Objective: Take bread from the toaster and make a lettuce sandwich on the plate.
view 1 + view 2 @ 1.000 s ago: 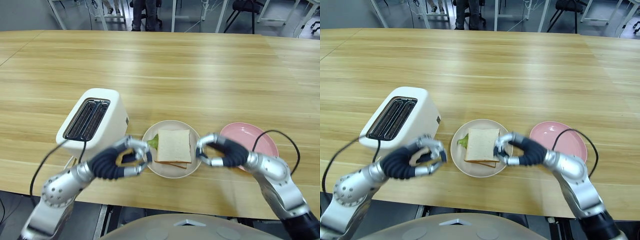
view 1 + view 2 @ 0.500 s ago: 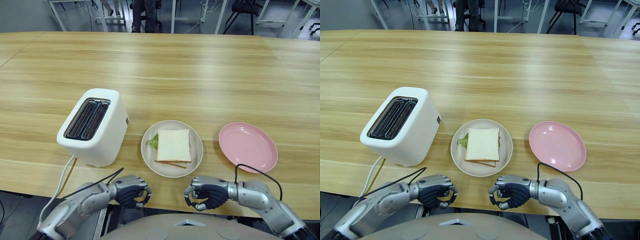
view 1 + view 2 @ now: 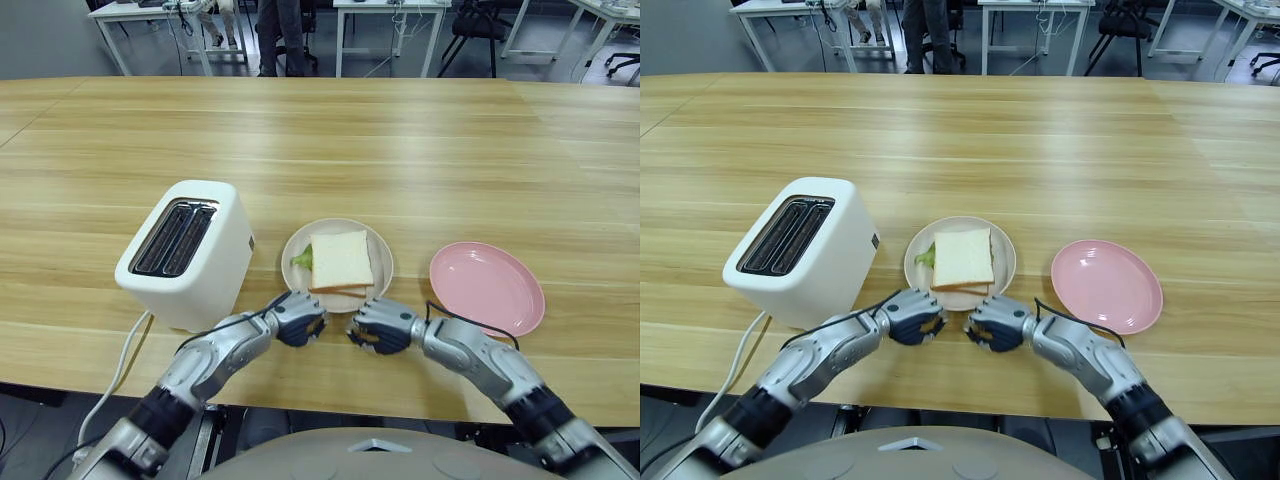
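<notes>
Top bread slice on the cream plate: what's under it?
Under the top slice, a lettuce leaf pokes out on the left, and the edge of a second slice shows along the near side. How far the lettuce reaches beneath is covered.

Brightness: bright and even across the worktop (image 3: 450,150).
Source: overhead, from above the upper edge of frame.
Glare: faint pale sheen across the worktop's centre.
Shadows: soft, short, hugging the toaster (image 3: 185,250) base at lower left.
Edges: slight wide-angle bowing toward corners.
</notes>
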